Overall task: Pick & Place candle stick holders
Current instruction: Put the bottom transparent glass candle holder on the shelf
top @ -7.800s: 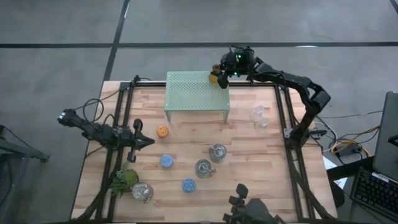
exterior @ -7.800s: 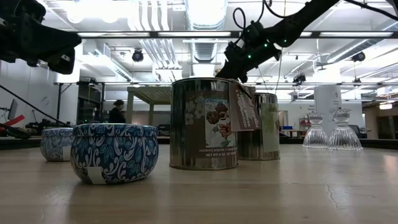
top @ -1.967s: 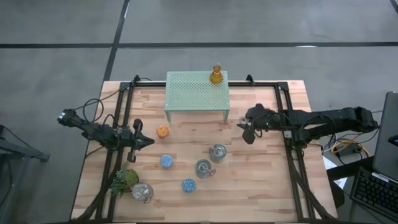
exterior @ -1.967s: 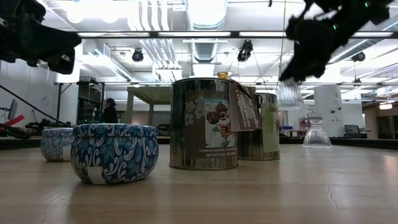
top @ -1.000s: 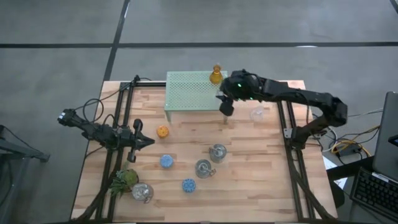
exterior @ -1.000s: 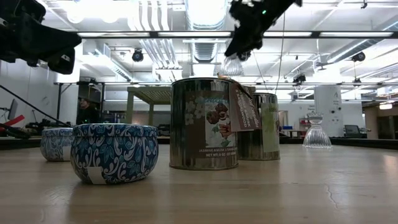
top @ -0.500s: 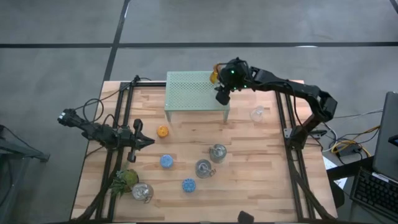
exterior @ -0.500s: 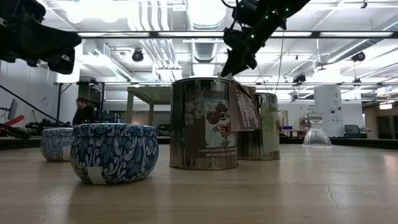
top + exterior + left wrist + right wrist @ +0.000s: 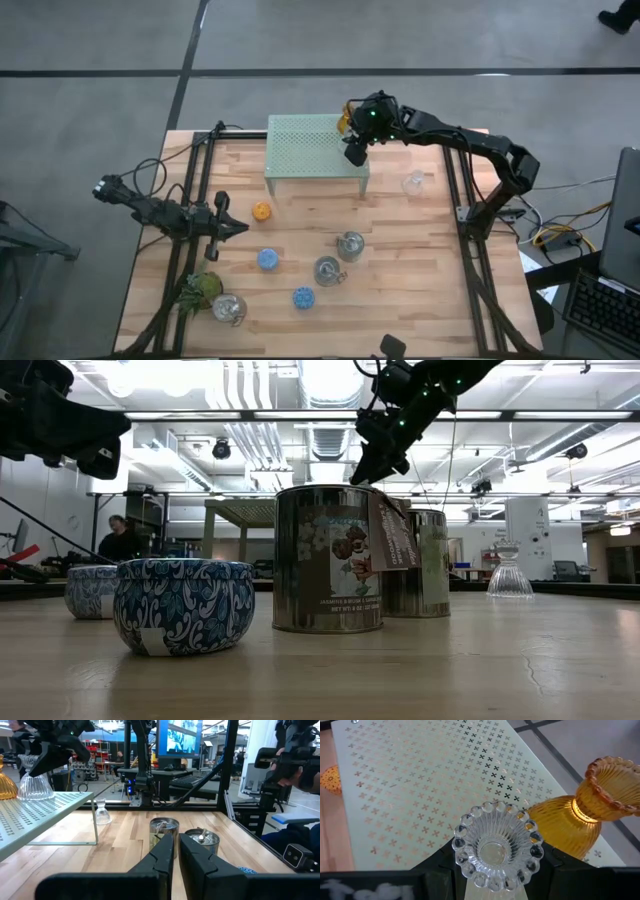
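clear glass holder over the mesh stand

high view: the right gripper (image 9: pixel 354 150) hangs over the pale-green mesh stand (image 9: pixel 310 146) near its right edge, beside the amber glass holder (image 9: pixel 344 121). a second clear glass holder (image 9: pixel 413 183) stands on the wooden table (image 9: pixel 400 270). the left gripper (image 9: pixel 236 228) waits at the table's left side.

low view: a silvery tin (image 9: pixel 328 558) and a blue patterned tin (image 9: pixel 182 606) stand up front, with an open workshop behind.

left wrist view: its fingers (image 9: pixel 162 852) are nearly closed on nothing.

right wrist view: the ribbed, bead-rimmed clear glass holder (image 9: pixel 496 847) is clamped between the right fingers, just beside the amber one.
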